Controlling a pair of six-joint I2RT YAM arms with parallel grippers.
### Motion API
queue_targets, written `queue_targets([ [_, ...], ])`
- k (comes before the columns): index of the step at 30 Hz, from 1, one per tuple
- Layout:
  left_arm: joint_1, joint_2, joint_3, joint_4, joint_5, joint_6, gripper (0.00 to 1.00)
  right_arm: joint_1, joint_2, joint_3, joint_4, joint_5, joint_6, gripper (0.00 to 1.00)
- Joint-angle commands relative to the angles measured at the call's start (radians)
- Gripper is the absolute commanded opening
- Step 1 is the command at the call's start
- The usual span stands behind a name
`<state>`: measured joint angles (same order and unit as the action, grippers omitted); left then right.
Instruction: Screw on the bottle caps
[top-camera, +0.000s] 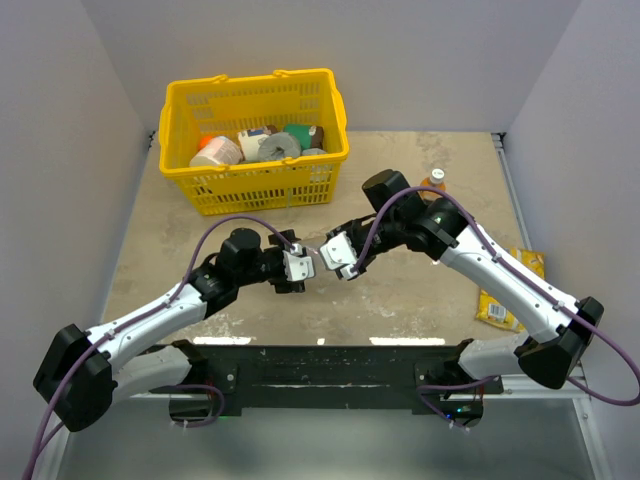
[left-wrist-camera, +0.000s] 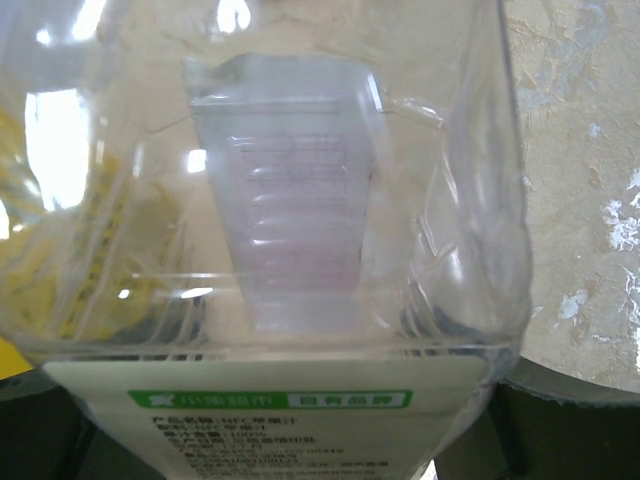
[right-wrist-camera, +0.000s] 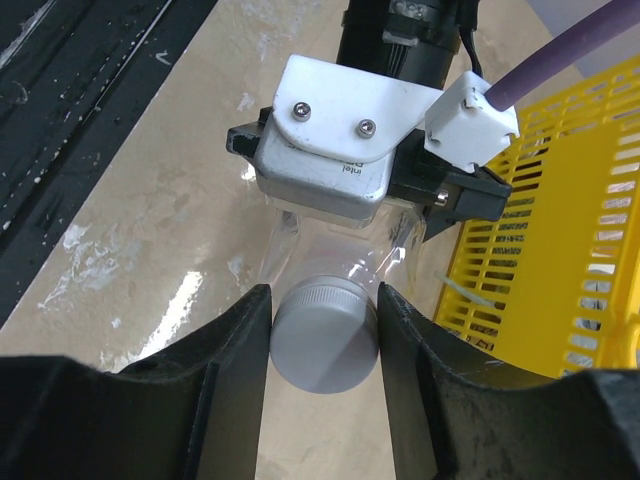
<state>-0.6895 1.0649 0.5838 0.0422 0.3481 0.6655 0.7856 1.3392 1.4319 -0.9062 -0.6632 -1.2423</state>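
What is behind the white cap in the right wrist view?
The clear bottle, gripped by the left tool. The white cap covers its mouth, so whether threads have caught cannot be seen.

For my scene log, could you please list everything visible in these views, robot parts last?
beige mottled table: one, beige, beneath everything.
yellow slotted plastic basket: one, yellow, far left of table.
packaged goods: several, mixed colours, inside basket.
small bottle of orange liquid: one, orange, far right.
yellow snack packet: one, yellow, near right edge.
clear ribbed plastic bottle: one, colourless, centre, held by left gripper.
round white plastic caps: two, white, one on clear bottle's neck, one atop orange bottle.
left gripper: one, black and white, shut on clear bottle.
right gripper: one, black, part open around that bottle's cap.
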Motion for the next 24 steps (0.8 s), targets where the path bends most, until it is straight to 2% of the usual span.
queue_targets([
  [1,-0.001,-0.014,0.036,0.070,0.019,-0.004,0.00,0.006,0.000,0.025,-0.006,0.016,-0.009,0.43],
  [3,-0.002,-0.014,0.034,0.077,0.017,-0.004,0.00,0.007,-0.003,0.018,-0.005,0.020,-0.011,0.43],
  [5,-0.001,-0.016,0.031,0.088,0.014,-0.007,0.00,0.006,-0.015,-0.004,0.006,0.027,-0.008,0.49],
  [7,-0.002,-0.014,0.031,0.088,0.012,-0.004,0.00,0.006,-0.026,-0.021,0.036,0.033,0.000,0.50],
  [11,-0.001,-0.017,0.027,0.094,0.008,-0.004,0.00,0.006,-0.020,-0.019,0.020,0.048,-0.005,0.48],
  [15,-0.001,-0.020,0.022,0.110,0.003,-0.004,0.00,0.006,-0.014,-0.013,0.010,0.050,0.006,0.39],
  [16,-0.002,-0.020,0.021,0.114,0.002,-0.007,0.00,0.006,-0.012,-0.011,0.007,0.050,0.007,0.40],
  [17,-0.001,-0.020,0.019,0.122,0.002,-0.006,0.00,0.007,-0.017,-0.017,0.007,0.050,0.007,0.46],
  [20,-0.002,-0.020,0.017,0.127,-0.001,-0.001,0.00,0.006,-0.043,-0.050,0.053,0.057,0.026,0.57],
  [24,-0.001,-0.022,0.010,0.130,-0.006,0.006,0.00,0.007,-0.041,-0.045,0.055,0.073,0.035,0.54],
])
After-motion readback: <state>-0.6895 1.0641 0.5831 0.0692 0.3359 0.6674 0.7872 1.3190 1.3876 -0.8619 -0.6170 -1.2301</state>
